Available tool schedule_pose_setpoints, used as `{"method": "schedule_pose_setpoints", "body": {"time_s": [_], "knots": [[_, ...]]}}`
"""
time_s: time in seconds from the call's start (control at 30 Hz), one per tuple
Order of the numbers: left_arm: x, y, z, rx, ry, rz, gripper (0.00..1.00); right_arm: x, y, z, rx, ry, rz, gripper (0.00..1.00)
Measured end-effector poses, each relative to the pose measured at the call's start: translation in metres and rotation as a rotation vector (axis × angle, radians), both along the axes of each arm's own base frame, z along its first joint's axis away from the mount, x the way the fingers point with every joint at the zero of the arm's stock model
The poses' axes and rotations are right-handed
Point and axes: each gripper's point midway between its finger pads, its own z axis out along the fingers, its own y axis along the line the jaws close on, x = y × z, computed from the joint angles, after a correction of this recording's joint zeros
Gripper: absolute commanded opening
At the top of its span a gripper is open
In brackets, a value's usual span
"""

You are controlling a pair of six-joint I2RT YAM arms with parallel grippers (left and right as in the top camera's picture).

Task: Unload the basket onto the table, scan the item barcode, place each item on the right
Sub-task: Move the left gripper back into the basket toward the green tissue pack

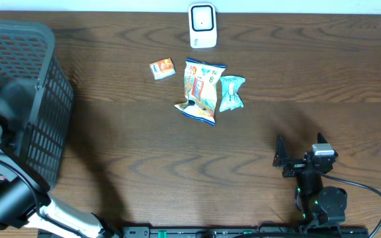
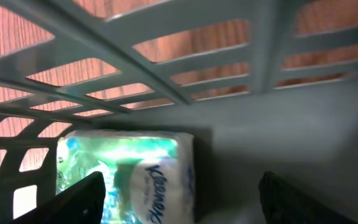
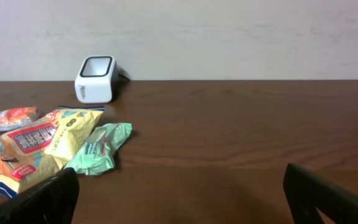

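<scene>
A green-and-white Kleenex tissue pack point(image 2: 129, 177) inside the grey plastic basket point(image 1: 45, 86) was shown only by the left wrist camera, with the left gripper point(image 2: 182, 186) spread over it, nothing clasped. Overhead, the white box-shaped scanner point(image 1: 202, 26) and the wide-open, empty right gripper point(image 1: 300, 151) were seen.

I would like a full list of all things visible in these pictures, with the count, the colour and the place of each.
table: one, dark brown wood, under everything
basket: one, grey, left edge
tissue pack: one, green and white, inside the basket
scanner: one, white, far centre
small packet: one, orange, left of the snack bag
snack bag: one, yellow and orange, centre
crumpled packet: one, mint green, right beside the snack bag
left gripper: one, black, open, inside the basket
right gripper: one, black, open, near right side
</scene>
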Motion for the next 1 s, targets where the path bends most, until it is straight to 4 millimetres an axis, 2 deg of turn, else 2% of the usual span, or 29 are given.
{"method": "schedule_pose_setpoints", "body": {"time_s": [0.03,0.1,0.23,0.3,0.33,0.63,0.7,0.77,0.83,0.93,1.0], "knots": [[-0.002,0.001,-0.002,-0.003,0.002,0.005,0.77,0.000,0.000,0.000,0.000,0.000,0.000,0.99],[-0.006,0.003,-0.005,-0.009,0.008,0.017,0.68,0.000,0.000,0.000,0.000,0.000,0.000,0.99],[-0.012,0.005,-0.007,-0.013,0.014,0.035,0.36,0.000,0.000,0.000,0.000,0.000,0.000,0.99],[-0.015,0.006,-0.008,-0.015,0.020,0.043,0.14,0.000,0.000,0.000,0.000,0.000,0.000,0.99],[-0.016,0.006,-0.008,-0.017,0.022,0.045,0.08,0.000,0.000,0.000,0.000,0.000,0.000,0.99],[-0.028,-0.002,-0.005,-0.044,0.073,0.045,0.07,0.000,0.000,0.000,0.000,0.000,0.000,0.99],[-0.028,-0.005,0.004,-0.039,0.062,0.042,0.07,0.000,0.000,0.000,0.000,0.000,0.000,0.99],[-0.025,-0.006,0.024,-0.005,0.022,0.036,0.07,0.000,0.000,0.000,0.000,0.000,0.000,0.99],[-0.016,-0.006,0.057,0.063,-0.054,0.020,0.08,0.000,0.000,0.000,0.000,0.000,0.000,0.99],[0.006,-0.013,0.123,0.198,-0.223,-0.030,0.07,0.000,0.000,0.000,0.000,0.000,0.000,0.99],[0.021,-0.024,0.171,0.283,-0.356,-0.081,0.08,0.000,0.000,0.000,0.000,0.000,0.000,0.99]]}}
